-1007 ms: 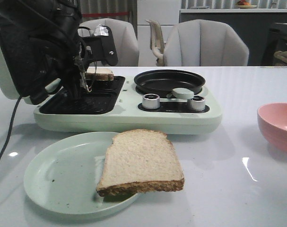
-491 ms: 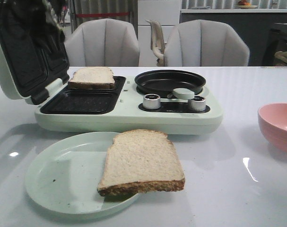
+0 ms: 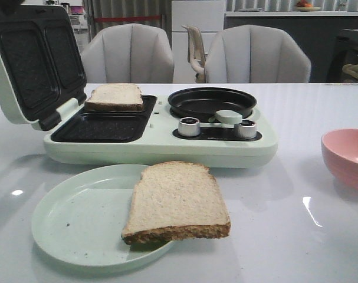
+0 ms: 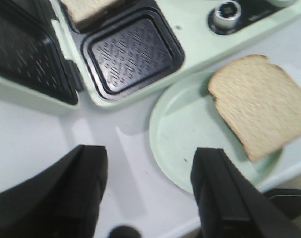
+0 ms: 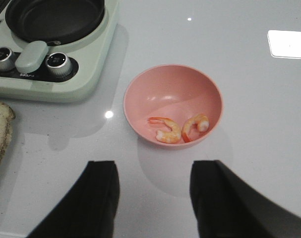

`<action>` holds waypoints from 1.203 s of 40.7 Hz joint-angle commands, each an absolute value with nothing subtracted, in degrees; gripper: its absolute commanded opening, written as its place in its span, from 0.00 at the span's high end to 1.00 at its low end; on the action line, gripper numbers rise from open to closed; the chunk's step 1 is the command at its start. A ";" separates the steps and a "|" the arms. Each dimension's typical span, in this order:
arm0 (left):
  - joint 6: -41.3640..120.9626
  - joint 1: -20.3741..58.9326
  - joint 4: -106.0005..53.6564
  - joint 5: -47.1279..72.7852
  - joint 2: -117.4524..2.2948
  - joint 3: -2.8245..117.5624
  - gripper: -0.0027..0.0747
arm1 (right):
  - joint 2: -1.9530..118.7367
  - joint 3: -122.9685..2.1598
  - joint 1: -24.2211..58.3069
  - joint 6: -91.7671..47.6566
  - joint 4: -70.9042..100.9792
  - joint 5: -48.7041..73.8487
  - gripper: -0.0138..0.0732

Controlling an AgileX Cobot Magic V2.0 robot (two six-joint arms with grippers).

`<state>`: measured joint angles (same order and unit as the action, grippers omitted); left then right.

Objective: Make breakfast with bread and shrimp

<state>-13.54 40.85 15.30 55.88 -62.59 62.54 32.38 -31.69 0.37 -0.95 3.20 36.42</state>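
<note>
While both sets of jaws hang parted and empty above the tabletop [image 3: 285, 194], the left gripper [image 4: 148, 198] hovers near a plate [image 4: 180, 134] carrying one bread slice [image 4: 257, 101]; another slice [image 3: 115, 96] lies in the open sandwich maker [image 3: 161, 138]. Beyond the right gripper [image 5: 152, 198], two shrimp [image 5: 180, 129] rest in a pink bowl [image 5: 172, 89].

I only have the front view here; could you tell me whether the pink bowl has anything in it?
Observer: Yes, two shrimp lie in the bowl.
Operator: Thank you. Where is the right pincer?
Observer: The right pincer hovers open over bare table beside the bowl, holding nothing.
Operator: And the left pincer, please?
Observer: The left pincer is open and empty, over the table by the plate.
</note>
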 commanded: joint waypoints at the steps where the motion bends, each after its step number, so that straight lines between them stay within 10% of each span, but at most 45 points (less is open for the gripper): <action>1: -13.45 41.37 14.95 51.64 -55.95 59.48 0.40 | 32.93 -33.33 0.07 -0.99 3.36 32.61 0.32; 30: -13.45 41.37 17.06 46.83 -37.08 41.69 0.40 | 36.56 -33.33 0.24 -2.38 13.09 35.62 0.32; 49: -13.45 41.37 17.06 45.87 -37.08 41.69 0.40 | 58.80 -33.43 0.25 -37.78 57.53 46.56 0.32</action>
<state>-13.31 40.85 15.89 49.84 -37.22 39.99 55.60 -31.69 0.37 -30.54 47.64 45.54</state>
